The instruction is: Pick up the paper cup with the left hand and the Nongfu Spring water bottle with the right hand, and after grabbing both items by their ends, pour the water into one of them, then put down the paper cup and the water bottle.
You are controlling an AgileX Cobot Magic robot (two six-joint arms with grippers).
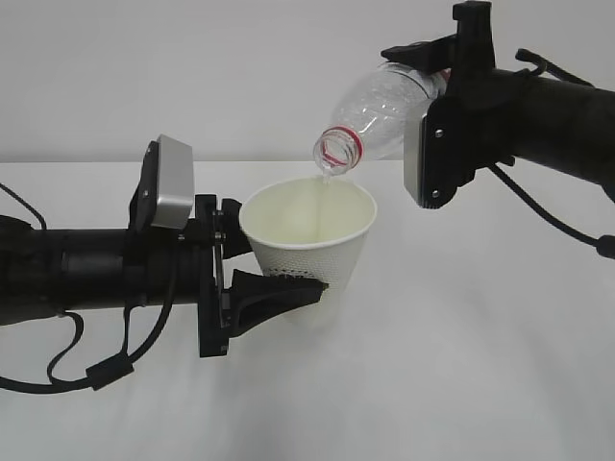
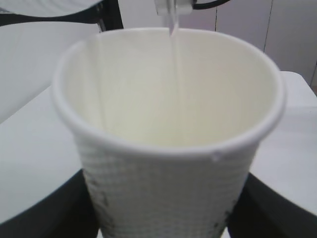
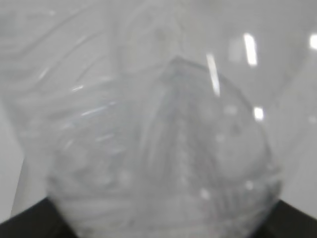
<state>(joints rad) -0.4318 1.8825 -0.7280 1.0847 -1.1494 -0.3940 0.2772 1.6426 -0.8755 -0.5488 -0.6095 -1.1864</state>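
The left hand's [image 1: 252, 293] jaws are clamping the lower wall of the paper cup [image 1: 309, 242], holding it upright above the white desk [image 1: 461, 365]. The right hand's [image 1: 437, 72] jaws are gripping the base end of the Nongfu Spring water bottle [image 1: 380, 117] (tilted neck-down), its mouth hanging over the cup's rim. A thin stream of water [image 2: 174, 59] is falling inside.
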